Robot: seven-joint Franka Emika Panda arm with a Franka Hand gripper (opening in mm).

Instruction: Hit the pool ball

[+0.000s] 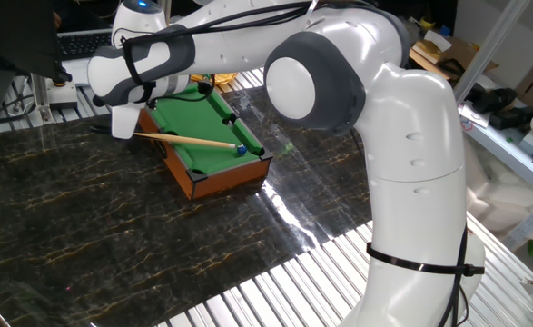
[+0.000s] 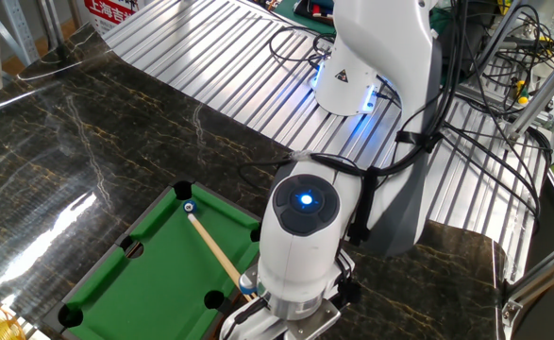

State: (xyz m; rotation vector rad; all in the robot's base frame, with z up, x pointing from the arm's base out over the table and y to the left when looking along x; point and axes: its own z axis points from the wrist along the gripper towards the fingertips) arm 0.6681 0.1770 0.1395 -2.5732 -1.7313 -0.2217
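A small wooden pool table [image 1: 213,173] with green felt [image 2: 163,260] stands on the dark marble tabletop. The tiny blue pool ball [image 1: 240,151] [image 2: 189,206] rests near a corner pocket. A thin wooden cue stick [image 1: 186,139] [image 2: 215,251] lies over the felt, its tip just short of the ball. My gripper [image 1: 123,125] is at the stick's other end, past the table's edge, and appears shut on the stick. In the other fixed view the wrist hides the fingers.
The arm's large white body [image 1: 411,182] stands at the right on ribbed metal sheeting [image 2: 210,57]. Cables [image 2: 465,104] trail behind the base. A keyboard [image 1: 80,43] and clutter lie beyond the marble slab.
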